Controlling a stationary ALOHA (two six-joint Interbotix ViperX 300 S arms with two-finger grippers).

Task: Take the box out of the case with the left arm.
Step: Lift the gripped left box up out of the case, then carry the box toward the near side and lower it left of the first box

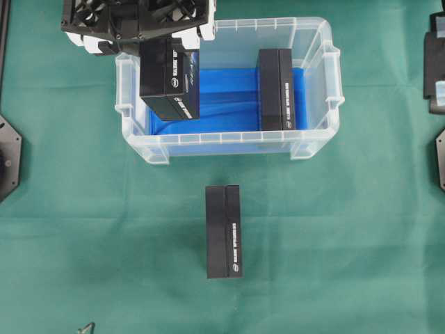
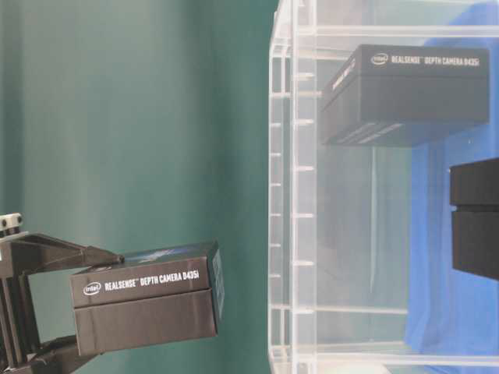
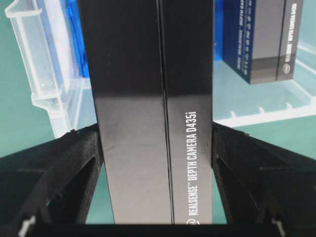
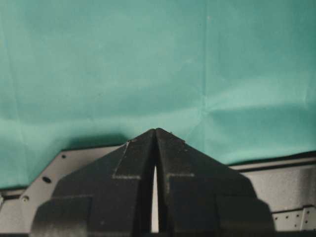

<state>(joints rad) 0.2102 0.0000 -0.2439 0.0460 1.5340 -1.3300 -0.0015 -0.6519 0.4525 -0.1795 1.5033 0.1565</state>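
Green cloth surface. Clear case holds one black box at right; third box lies outside. Left tool clamps raised box over case's left end. Right tool closed, empty.

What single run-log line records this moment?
left gripper: shut on box | box: lifted above case | right gripper: shut, empty

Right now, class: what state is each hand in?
Left hand: closed on a black box, held above the case.
Right hand: closed, holding nothing.
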